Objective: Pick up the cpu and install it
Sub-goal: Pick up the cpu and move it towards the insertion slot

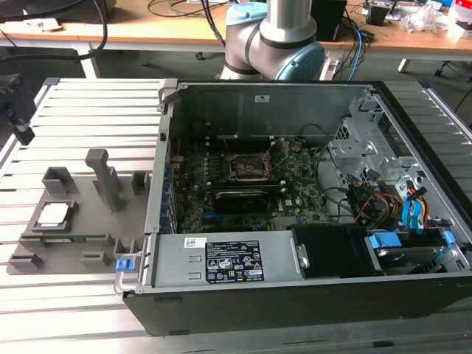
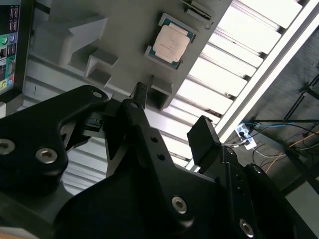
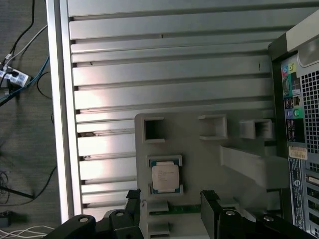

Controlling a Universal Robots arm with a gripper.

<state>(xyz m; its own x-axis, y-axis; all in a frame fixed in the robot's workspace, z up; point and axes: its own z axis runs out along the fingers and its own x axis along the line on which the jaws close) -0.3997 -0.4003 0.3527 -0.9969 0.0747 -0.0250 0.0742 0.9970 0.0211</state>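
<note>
The cpu (image 1: 55, 214), a small square chip with a silvery top, lies flat in a recess of the grey holder tray (image 1: 81, 199) at the exterior view's left. In both wrist views it sits just beyond my fingertips: cpu (image 2: 171, 42), cpu (image 3: 165, 177). My gripper (image 2: 172, 114) (image 3: 172, 199) hangs above the tray, open, with nothing between its black fingers (image 2: 203, 137). Inside the open computer case (image 1: 295, 295), the black socket frame (image 1: 251, 166) lies on the green motherboard (image 1: 295, 199).
A long black card (image 1: 247, 199) sits just in front of the socket. Tall grey posts (image 1: 107, 177) rise from the tray near the cpu. A green memory stick (image 1: 66, 237) lies in the tray. The case's rear panel (image 3: 299, 124) stands beside the tray. Cables fill the case's right side.
</note>
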